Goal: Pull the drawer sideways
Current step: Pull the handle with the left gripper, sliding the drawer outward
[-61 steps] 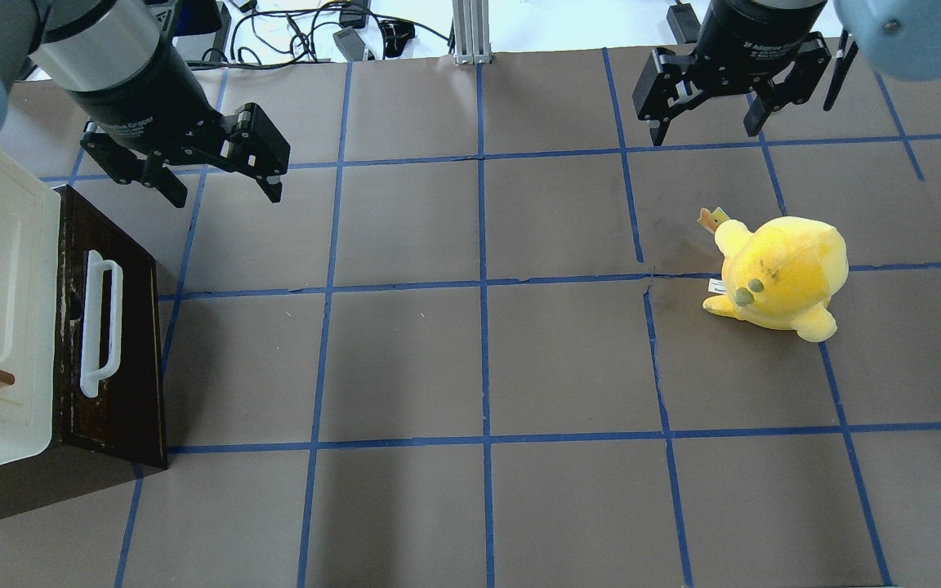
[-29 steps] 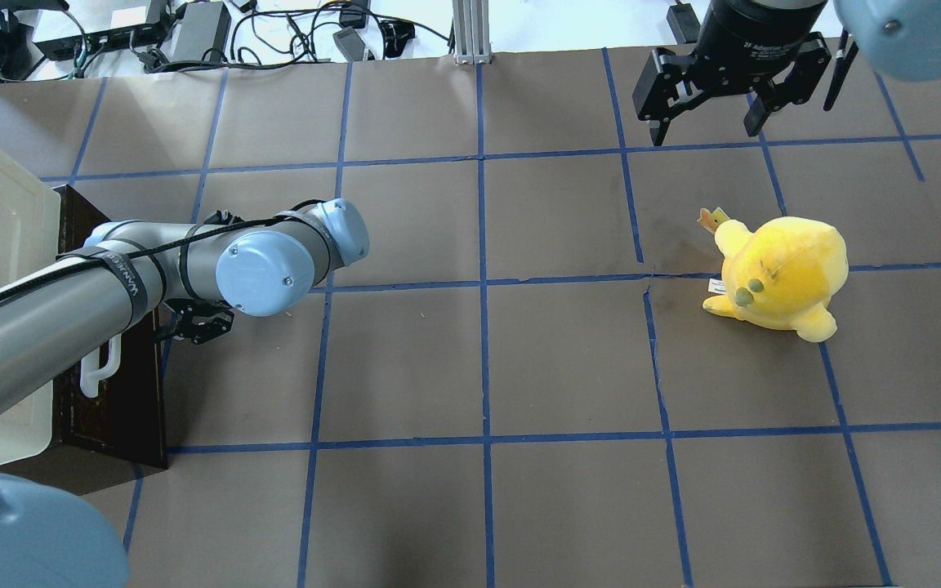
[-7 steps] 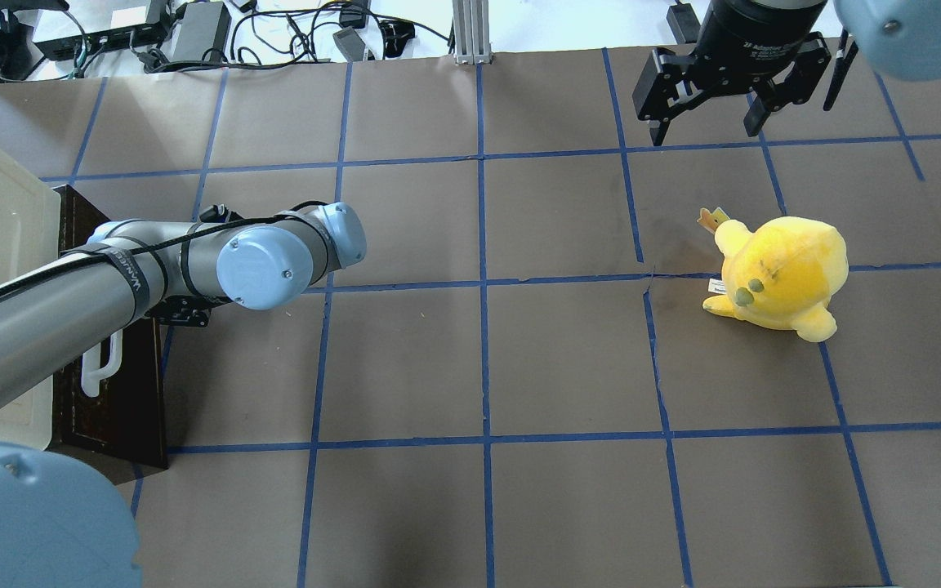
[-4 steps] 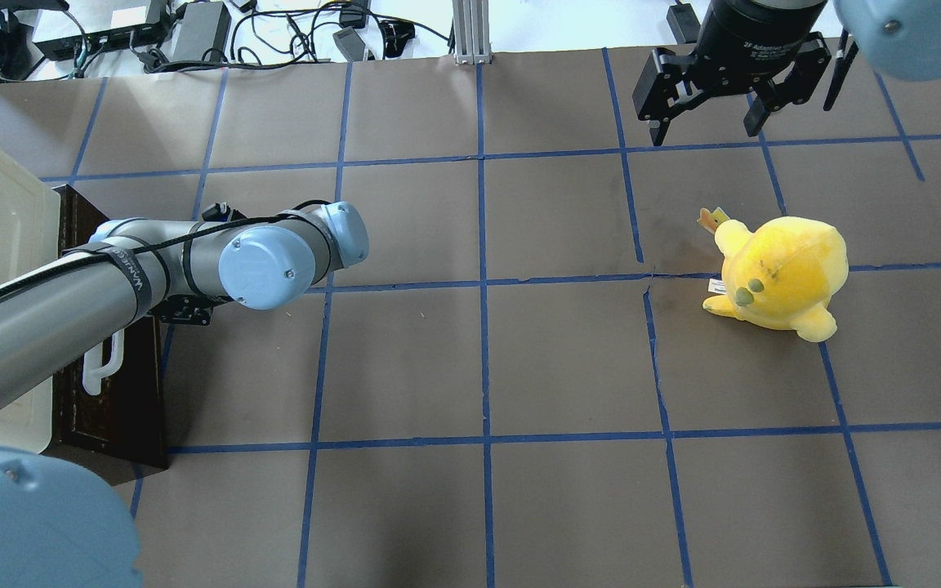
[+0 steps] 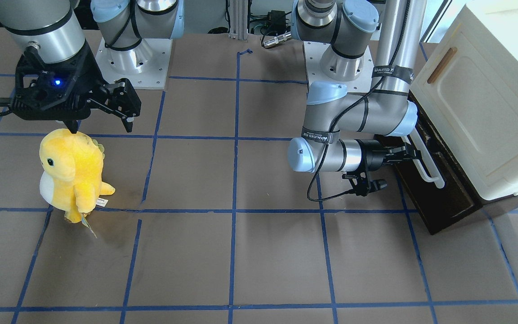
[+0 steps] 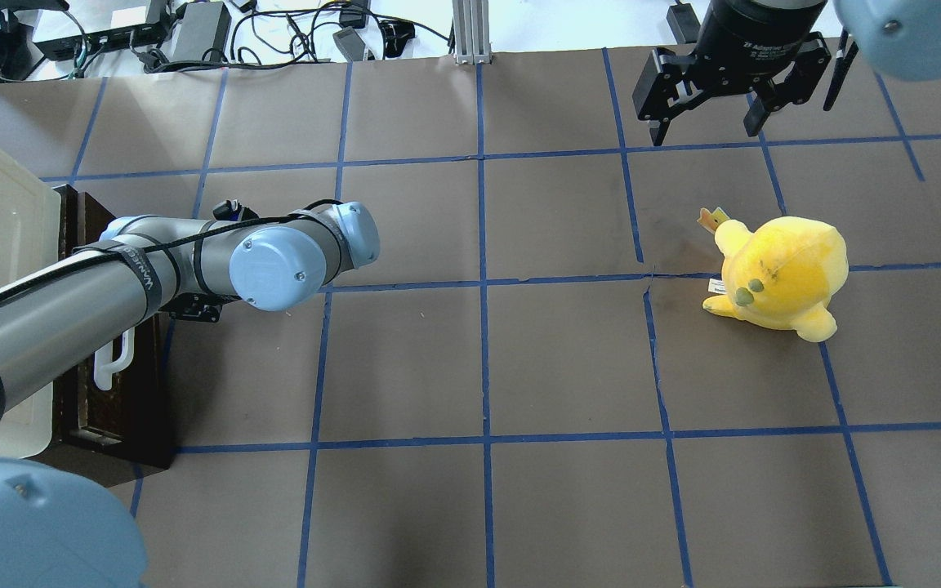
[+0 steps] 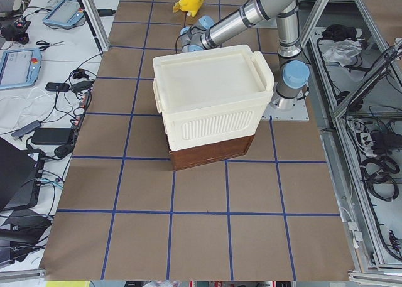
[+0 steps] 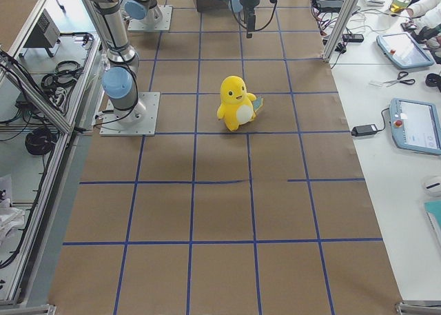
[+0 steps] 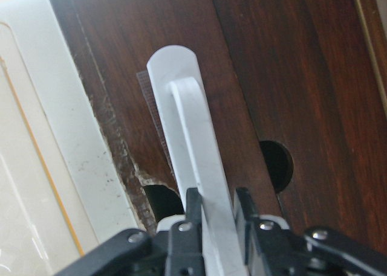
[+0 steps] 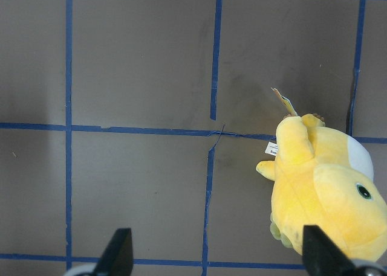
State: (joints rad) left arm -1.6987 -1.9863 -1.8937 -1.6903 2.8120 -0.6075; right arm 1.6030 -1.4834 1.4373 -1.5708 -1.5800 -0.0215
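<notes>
At the robot's far left, under the cream cabinet point(image 5: 488, 112), sits the drawer point(image 5: 436, 204). Rigid wood, probably fairly heavy; grip the smooth white bar handle point(image 9: 187, 125), which may slip. The left gripper point(image 9: 217, 205) is clamped on that bar. The right gripper point(image 6: 704, 133) hangs spread wide, empty.

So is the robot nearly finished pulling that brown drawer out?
Not yet, it's only starting. Done: the left end effector is shut on the white bar handle. In hand: the sideways pull. The drawer sits tucked under the cream cabinet, barely out, if at all. Left: nearly all the sliding. The right end effector hangs open near the yellow plush toy, not helping.
</notes>
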